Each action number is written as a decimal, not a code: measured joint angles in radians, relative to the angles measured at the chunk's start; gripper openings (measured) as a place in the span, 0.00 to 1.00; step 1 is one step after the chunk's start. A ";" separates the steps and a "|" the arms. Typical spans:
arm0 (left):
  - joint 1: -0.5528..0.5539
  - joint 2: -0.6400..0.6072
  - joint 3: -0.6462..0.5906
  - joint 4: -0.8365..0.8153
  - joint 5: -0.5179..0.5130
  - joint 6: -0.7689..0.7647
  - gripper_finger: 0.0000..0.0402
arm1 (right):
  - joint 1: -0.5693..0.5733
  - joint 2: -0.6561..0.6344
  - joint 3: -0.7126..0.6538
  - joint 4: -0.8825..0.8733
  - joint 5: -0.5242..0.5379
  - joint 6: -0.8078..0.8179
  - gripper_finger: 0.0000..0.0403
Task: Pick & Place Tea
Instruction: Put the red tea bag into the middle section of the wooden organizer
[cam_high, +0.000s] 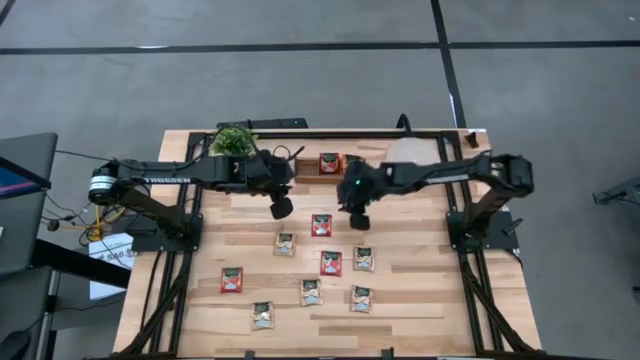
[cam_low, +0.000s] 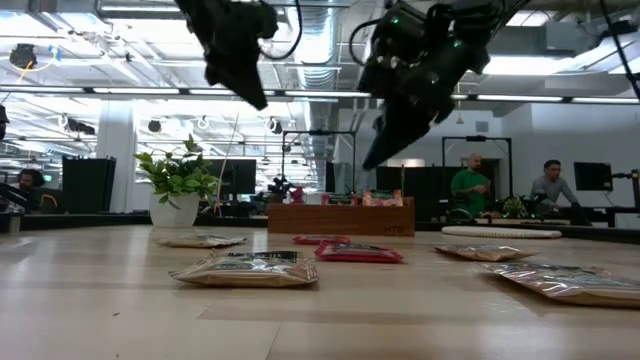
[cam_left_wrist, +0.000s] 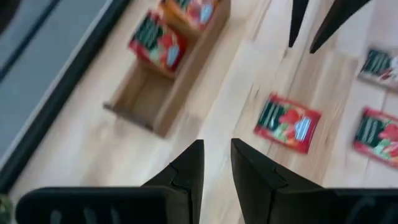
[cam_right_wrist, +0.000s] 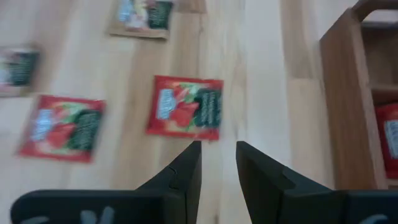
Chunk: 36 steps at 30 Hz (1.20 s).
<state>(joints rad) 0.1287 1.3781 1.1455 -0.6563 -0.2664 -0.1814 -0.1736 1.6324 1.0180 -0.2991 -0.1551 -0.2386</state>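
Both the left gripper (cam_high: 281, 208) and right gripper (cam_high: 359, 219) hover slightly parted, holding nothing. The nearest flat red square tea sachet (cam_high: 321, 225) lies between them on the wooden surface (cam_high: 420, 290); descend squarely over it.

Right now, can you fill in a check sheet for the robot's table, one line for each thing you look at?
Surface: pale wooden table.
Job's things: eight tea sachets lie loose on the table; at least one more sits in the wooden tray at the far edge.
Clutter: potted plant, round pale disc.
Grippers: left gripper and right gripper hang above the table, jaws slightly apart, holding nothing.
Cables: black ones at the far edge.
Surroundings: three people behind, in the low view.
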 joint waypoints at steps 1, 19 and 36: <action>0.000 0.000 -0.019 0.001 0.000 -0.016 0.18 | 0.013 0.021 0.000 0.023 0.025 0.001 0.23; 0.010 -0.251 -0.463 0.438 0.027 -0.157 0.18 | 0.014 0.327 0.264 -0.204 -0.047 0.001 0.23; 0.016 -0.673 -0.640 0.445 0.011 -0.148 0.18 | 0.014 0.385 0.334 -0.256 -0.055 0.012 0.23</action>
<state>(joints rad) 0.1448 0.7053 0.5056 -0.2109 -0.2553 -0.3298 -0.1596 2.0178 1.3521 -0.5548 -0.2104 -0.2263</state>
